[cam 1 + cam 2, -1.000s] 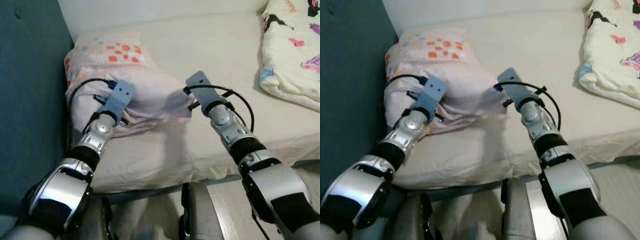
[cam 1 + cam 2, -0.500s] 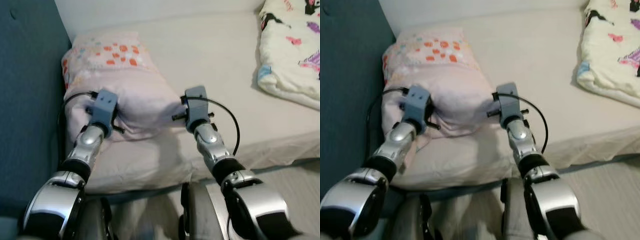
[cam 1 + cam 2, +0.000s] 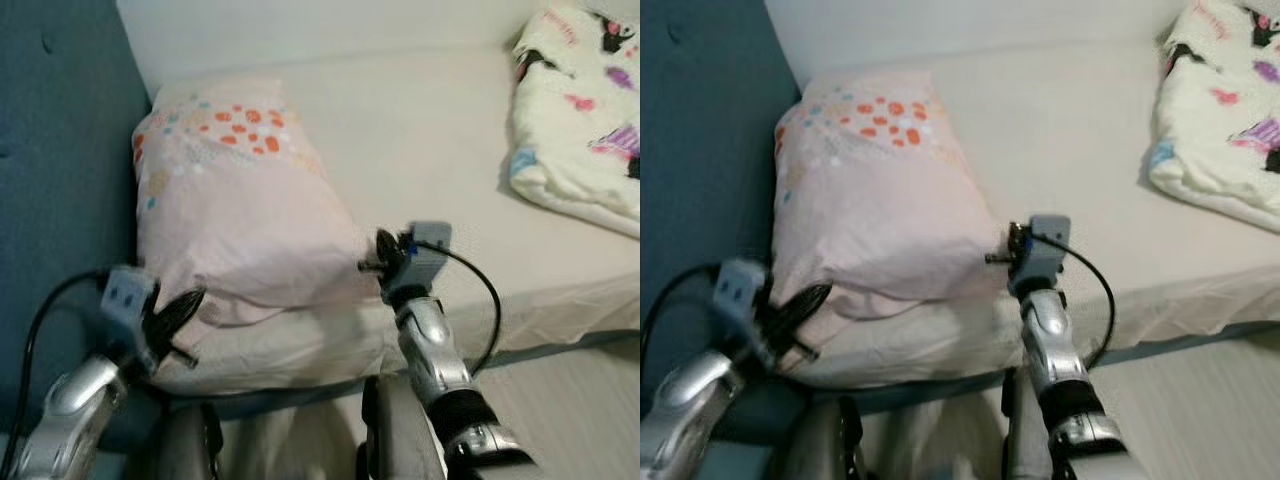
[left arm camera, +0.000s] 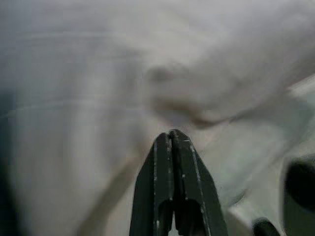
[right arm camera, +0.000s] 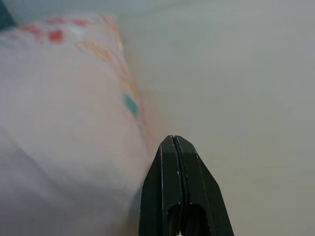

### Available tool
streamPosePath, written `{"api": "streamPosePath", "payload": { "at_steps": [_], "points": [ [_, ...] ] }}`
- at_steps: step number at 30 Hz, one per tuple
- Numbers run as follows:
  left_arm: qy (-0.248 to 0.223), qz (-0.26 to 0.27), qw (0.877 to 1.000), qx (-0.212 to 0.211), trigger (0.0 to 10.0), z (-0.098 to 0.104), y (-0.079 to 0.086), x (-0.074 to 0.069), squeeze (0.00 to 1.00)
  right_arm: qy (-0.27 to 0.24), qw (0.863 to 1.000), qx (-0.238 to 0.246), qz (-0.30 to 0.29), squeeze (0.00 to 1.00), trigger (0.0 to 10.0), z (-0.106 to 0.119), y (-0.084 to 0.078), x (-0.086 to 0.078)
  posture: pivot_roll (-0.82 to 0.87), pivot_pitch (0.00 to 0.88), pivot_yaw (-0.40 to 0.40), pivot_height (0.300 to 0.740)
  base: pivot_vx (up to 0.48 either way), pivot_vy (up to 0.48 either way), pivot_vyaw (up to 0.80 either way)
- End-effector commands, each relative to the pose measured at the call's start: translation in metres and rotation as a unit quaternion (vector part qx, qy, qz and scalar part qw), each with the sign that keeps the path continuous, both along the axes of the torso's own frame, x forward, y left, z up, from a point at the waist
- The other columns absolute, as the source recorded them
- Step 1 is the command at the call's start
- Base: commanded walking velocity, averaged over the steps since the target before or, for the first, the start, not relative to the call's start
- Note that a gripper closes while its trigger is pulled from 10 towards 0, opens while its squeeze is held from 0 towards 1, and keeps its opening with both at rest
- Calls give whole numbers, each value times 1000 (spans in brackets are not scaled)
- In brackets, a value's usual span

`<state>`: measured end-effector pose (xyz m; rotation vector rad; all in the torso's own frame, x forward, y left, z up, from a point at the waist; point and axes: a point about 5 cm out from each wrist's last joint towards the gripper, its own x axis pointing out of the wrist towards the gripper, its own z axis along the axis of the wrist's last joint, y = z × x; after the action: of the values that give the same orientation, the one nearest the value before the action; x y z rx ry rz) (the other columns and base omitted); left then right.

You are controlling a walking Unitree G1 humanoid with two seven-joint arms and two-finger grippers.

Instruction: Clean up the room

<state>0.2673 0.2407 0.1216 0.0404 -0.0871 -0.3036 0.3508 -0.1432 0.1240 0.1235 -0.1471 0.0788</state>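
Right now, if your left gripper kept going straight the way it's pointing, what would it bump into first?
Most likely the pink pillow. The left gripper, fingers shut, points at the pillow's near corner on the bed, and the left wrist view shows soft fabric just ahead. Depth is blurry, so it could meet the sheet beneath instead.

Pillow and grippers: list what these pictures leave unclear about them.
1. Right gripper: in the head views its tips are blurred and their depth is unclear, so contact with the pillow cannot be told.
2. Pillow's underside: hidden against the mattress.
3. Left gripper: the left wrist view beyond it is blurred.
4. Blanket: cut off by the frame edge.
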Motion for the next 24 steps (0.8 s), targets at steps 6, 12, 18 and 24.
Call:
{"api": "streamPosePath", "payload": {
  "at_steps": [6, 12, 18, 24],
  "points": [
    [-11, 105, 993, -55, 0, 5, -7, 15, 0, 16, 997, 63, -36, 0, 10000, -9, -10, -13, -24, 199, -29, 578, 0, 0, 0],
    [0, 93, 993, -71, 0, 6, -33, 16, 0, 24, 994, 92, -60, 0, 10000, -9, -16, -17, -26, 192, -24, 578, 0, 0, 0],
    [35, 141, 986, -79, 10000, -9, -52, 26, 0, 48, 996, 56, -50, 0, 10000, -15, -17, -20, -33, 180, -25, 578, 0, 0, 0],
    [60, 134, 985, -93, 10000, -15, -67, 24, 0, 46, 997, 49, -44, 0, 10000, -12, -17, -18, -28, 163, -27, 578, 0, 0, 0]
  ]
}}
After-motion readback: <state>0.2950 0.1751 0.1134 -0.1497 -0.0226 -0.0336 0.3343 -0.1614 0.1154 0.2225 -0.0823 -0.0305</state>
